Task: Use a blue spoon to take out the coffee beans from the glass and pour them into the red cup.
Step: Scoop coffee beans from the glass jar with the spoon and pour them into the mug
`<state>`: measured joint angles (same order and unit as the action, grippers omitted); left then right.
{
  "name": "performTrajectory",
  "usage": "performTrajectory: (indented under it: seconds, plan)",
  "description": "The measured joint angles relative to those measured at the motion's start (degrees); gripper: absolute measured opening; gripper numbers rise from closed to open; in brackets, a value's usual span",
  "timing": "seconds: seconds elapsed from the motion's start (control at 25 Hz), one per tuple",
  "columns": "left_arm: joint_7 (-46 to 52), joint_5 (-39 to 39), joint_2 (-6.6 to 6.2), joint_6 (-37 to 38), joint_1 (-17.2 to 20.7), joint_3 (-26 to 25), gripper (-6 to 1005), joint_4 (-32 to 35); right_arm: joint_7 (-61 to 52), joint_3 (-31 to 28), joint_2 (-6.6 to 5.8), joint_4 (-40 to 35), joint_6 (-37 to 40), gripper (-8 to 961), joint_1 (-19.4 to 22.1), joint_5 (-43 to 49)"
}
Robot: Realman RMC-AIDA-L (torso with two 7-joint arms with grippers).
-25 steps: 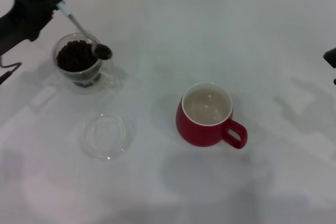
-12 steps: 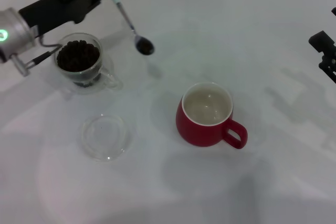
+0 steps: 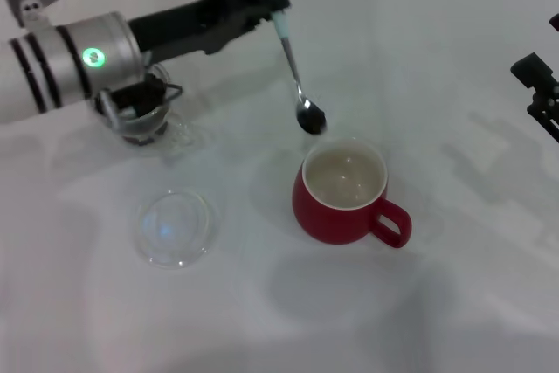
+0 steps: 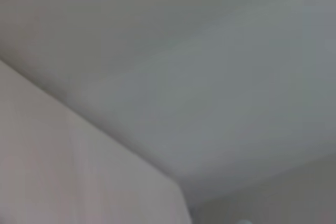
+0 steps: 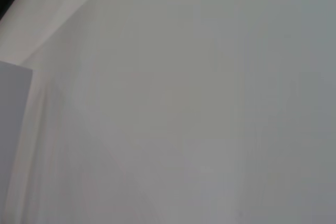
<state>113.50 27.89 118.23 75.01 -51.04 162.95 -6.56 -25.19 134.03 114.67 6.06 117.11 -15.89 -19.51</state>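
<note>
From the head camera, the left gripper (image 3: 262, 6) is clamped on the pale handle of the blue spoon (image 3: 295, 76), which hangs down and away from it, its long axis slanting toward the red cup (image 3: 345, 191). The spoon's bowl carries dark coffee beans (image 3: 310, 118) and sits just short of the cup's far rim, slightly to the glass side of it, so a short push onward along that axis should put it over the white inside before tipping. The glass (image 3: 140, 111) lies back behind the gripper, partly hidden under the arm. The right gripper (image 3: 541, 93) is parked at the table's right edge, well apart; it is partly open. Both wrist cameras show only blank pale surface.
</note>
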Motion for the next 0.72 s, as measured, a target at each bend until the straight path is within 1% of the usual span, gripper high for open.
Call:
performTrajectory:
  seconds: [0.12,0.2,0.24,0.32,0.36,0.52,0.72]
  plan:
    - [-3.90,-3.28,0.21,-2.14,-1.25,0.01,130,2.52,-0.14,0.00,0.01,0.00,-0.33,644,0.35,0.17]
    - [-4.99,-3.81,0.24,-2.34,-1.64,0.00,129,2.93,-0.14,0.00,0.03,0.01,-0.33,644,0.69,0.17]
    - [-8.54,-5.33,0.35,-2.65,-2.73,0.00,129,4.14,-0.14,0.00,0.02,0.01,-0.23,644,0.82,0.15]
    - [-11.50,-6.48,0.36,-2.59,-3.72,0.00,129,5.11,-0.21,0.00,0.03,0.03,0.01,645,0.96,0.12]
    - [-14.24,-7.75,0.39,-2.50,-4.87,0.00,129,6.00,-0.23,0.00,0.02,0.05,0.05,645,1.09,0.10]
    - [-18.78,-9.54,0.55,-2.57,-6.55,0.00,130,7.42,-0.37,0.00,-0.01,0.33,0.28,646,1.58,-0.19]
    - [-23.37,-10.71,0.53,-3.12,-7.23,0.00,130,7.45,-0.46,0.00,-0.05,0.54,0.42,644,1.80,-0.29]
